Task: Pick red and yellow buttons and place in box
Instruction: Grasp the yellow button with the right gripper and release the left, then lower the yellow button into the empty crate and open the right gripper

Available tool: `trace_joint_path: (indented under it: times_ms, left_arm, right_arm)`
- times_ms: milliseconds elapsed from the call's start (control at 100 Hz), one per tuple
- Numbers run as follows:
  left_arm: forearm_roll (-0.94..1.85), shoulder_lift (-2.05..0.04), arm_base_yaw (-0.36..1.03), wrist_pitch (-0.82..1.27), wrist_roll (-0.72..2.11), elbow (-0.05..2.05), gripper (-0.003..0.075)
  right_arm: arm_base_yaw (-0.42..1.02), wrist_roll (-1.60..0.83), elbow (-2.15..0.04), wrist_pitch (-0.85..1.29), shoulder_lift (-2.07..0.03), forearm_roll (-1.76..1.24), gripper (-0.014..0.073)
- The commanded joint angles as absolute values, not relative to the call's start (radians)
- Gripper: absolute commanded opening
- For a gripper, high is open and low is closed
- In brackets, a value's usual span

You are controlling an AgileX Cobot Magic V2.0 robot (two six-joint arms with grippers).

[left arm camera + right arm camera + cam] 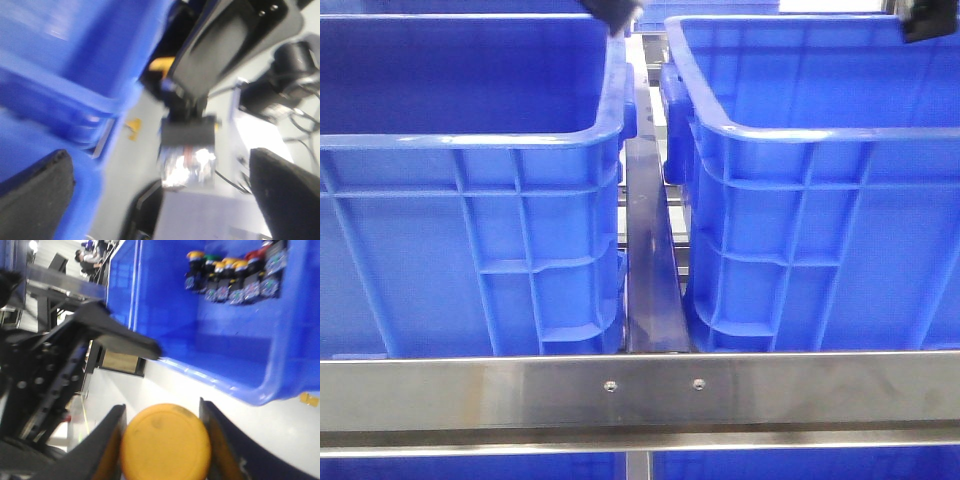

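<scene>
No legible text or labels anywhere.

Industrial workshop or robotics lab. Indicators: large blue plastic crates (470, 200) mounted on a steel-rail frame (640, 395), a batch of push-button switch units (232, 277) stored in one crate, and seated personnel (87, 257) in the background.

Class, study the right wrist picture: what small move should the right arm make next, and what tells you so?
Probably carry the yellow-orange domed button, gripped between the right gripper fingers, over the bright blue plastic crate before releasing. The cap sits outside the crate's rim, while other buttons already lie inside against its wall.
</scene>
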State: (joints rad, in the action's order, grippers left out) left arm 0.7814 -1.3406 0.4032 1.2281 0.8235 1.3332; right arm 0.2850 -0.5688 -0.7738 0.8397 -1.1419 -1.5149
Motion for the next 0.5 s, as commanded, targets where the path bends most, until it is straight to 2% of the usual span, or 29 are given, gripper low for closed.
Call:
trace_joint_path:
  times_ms: [0,250,490]
  left_arm:
    - [0.842,-1.285,0.359,1.268,0.813,1.364,0.067]
    - [0.86,-1.255,0.324,1.268,0.802,1.364,0.067]
    - [0.881,-1.257,0.324,1.268,0.802,1.364,0.067]
  right_arm:
    - [0.225,-0.585,-0.809,0.888,-1.128,-1.561,0.0219]
    - [0.001,-0.606,-0.919,0.9,-1.135,-1.415,0.0219]
    - [-0.079,-0.606,-1.09,0.784,-1.236,-1.14,0.0219]
